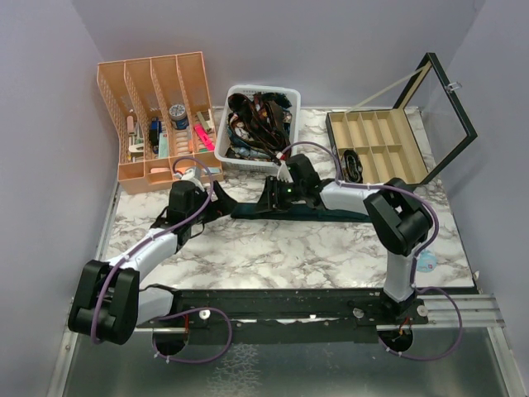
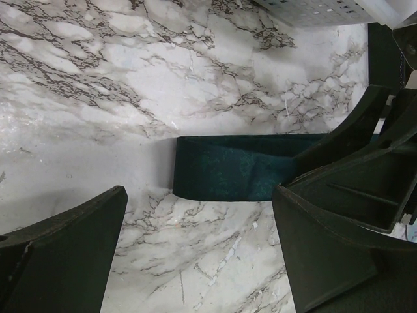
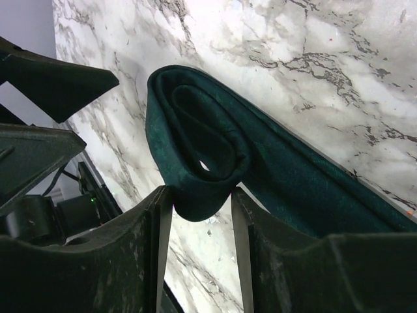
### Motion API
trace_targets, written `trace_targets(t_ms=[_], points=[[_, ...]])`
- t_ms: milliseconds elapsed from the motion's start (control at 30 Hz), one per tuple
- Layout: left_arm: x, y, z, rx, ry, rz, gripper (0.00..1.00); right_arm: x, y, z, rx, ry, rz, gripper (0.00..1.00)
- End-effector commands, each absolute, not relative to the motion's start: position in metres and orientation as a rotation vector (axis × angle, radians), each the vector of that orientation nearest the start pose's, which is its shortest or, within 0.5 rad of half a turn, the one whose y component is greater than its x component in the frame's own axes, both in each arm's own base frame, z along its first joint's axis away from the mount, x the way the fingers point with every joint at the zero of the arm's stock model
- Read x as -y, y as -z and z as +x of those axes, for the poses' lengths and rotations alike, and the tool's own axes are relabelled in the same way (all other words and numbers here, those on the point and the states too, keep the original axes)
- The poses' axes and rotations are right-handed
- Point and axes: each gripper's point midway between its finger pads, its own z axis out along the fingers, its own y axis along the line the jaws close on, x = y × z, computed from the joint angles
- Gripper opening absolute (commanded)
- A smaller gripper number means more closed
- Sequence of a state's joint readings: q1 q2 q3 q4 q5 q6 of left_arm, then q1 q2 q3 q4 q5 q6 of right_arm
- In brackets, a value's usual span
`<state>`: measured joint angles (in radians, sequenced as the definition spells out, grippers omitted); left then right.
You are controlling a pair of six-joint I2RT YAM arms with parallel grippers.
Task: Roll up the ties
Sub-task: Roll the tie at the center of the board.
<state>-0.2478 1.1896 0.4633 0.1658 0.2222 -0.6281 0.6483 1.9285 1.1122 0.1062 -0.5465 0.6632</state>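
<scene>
Right hand (image 3: 199, 203) pinches the loosely rolled end of the tie (image 3: 287, 176).

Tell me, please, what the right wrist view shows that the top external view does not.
Only the right wrist view shows the dark teal fabric tie curled at its end into a loose roll with an open loop, pinched between the right arm's jaws. Only the top external view shows the white plastic basket of tangled dark strips, the peach slotted organiser and the open tan compartment box. Both show the tie lying across the marble-patterned table and the left arm's jaws close by.
</scene>
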Motion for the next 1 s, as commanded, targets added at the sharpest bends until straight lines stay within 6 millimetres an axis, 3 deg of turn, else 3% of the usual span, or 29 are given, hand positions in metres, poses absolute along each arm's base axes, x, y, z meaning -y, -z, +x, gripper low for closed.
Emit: trace_targets(t_ms=[0, 233, 533, 700, 867, 967], points=[[0.146, -0.086, 0.305, -2.186, 0.784, -0.277, 0.92, -0.377, -0.064, 0.300, -2.492, -1.277, -0.323, 0.43], [0.148, -0.085, 0.305, -2.189, 0.803, -0.263, 0.92, -0.374, -0.066, 0.306, -2.470, -1.219, -0.384, 0.32], [0.150, -0.085, 0.305, -2.184, 0.818, -0.256, 0.92, -0.371, -0.054, 0.310, -2.453, -1.175, -0.412, 0.31], [0.155, -0.080, 0.302, -2.192, 0.853, -0.250, 0.90, -0.364, -0.038, 0.311, -2.484, -1.112, -0.397, 0.31], [0.151, -0.075, 0.303, -2.203, 0.834, -0.293, 0.89, -0.355, -0.032, 0.315, -2.485, -1.030, -0.392, 0.36], [0.146, -0.079, 0.305, -2.186, 0.804, -0.318, 0.89, -0.348, -0.041, 0.322, -2.455, -0.954, -0.417, 0.49]])
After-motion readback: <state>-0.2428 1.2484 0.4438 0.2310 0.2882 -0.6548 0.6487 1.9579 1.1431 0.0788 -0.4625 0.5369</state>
